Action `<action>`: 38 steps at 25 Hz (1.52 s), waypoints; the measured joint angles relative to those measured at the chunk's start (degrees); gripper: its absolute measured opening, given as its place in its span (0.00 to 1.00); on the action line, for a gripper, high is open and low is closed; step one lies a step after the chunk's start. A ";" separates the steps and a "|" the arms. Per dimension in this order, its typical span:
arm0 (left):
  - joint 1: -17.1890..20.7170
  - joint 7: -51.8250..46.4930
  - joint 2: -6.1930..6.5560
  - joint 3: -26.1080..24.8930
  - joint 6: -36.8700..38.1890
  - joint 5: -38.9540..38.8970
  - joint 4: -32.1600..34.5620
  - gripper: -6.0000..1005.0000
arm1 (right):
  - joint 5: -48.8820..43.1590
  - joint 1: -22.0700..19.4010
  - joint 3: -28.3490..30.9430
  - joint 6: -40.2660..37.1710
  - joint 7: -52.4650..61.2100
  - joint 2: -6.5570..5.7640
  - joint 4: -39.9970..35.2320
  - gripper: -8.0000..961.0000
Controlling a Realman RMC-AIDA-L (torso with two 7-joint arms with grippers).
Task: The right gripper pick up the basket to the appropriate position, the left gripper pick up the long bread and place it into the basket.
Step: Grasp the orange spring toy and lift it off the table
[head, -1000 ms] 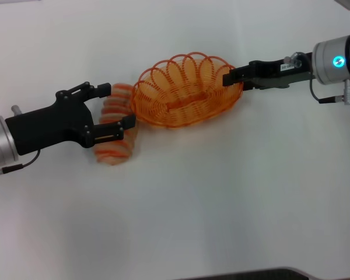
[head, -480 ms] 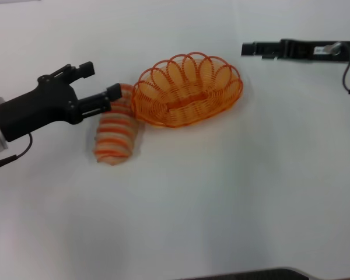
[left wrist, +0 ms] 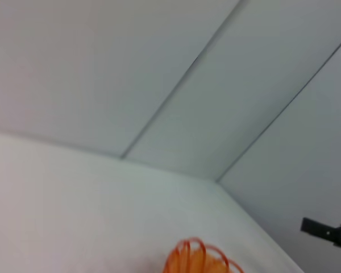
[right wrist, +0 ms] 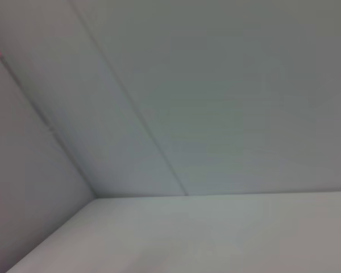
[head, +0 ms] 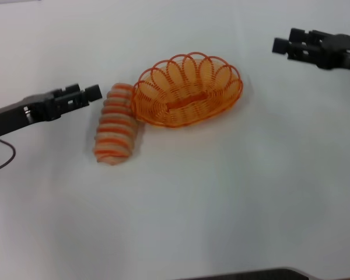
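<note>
Basket (head: 188, 90) sits on white table (head: 221, 192), centre-far, nothing inside it. Long bread (head: 114, 124) lies on the table just left of the basket, far end touching its rim, not in it. Left gripper (head: 84, 93) hovers left of the bread, holds nothing, finger gap unclear. Right gripper (head: 286, 46) far right, well apart from basket, carries nothing, finger gap unclear too.
</note>
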 joint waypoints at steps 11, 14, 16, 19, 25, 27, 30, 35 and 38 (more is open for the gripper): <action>-3.58 -14.03 5.39 13.03 4.04 4.23 4.33 0.90 | -3.28 -6.48 0.80 -8.44 -19.14 -0.39 0.20 0.87; -5.25 -17.43 5.72 13.23 7.24 7.90 6.92 0.90 | -5.50 -7.55 0.88 -8.17 -22.76 -0.10 1.21 0.87; -6.10 -20.65 5.73 13.28 8.99 9.84 8.95 0.90 | -6.52 -7.94 0.93 -7.75 -24.32 -0.04 2.14 0.87; -7.15 -24.09 5.50 13.46 10.29 12.67 12.07 0.90 | -7.39 -8.20 1.01 -7.05 -24.88 0.16 2.41 0.87; -9.60 -31.66 2.53 14.40 9.53 22.27 20.19 0.90 | -7.48 -8.25 1.78 -7.03 -24.56 0.14 2.41 0.87; -10.80 -34.75 1.15 14.89 9.08 26.41 22.24 0.90 | -7.47 -8.22 2.15 -7.01 -24.55 0.14 2.41 0.87; -12.94 -38.41 -1.02 15.50 8.81 32.11 24.80 0.90 | -7.49 -8.07 2.65 -6.93 -24.55 0.19 2.41 0.87; -15.02 -44.05 -3.78 16.41 8.12 38.41 29.02 0.90 | -7.51 -7.82 3.49 -6.66 -24.55 0.21 2.41 0.87; -15.45 -47.49 -4.22 19.24 6.72 40.60 30.62 0.90 | -7.52 -7.64 3.87 -6.08 -24.55 0.22 2.41 0.87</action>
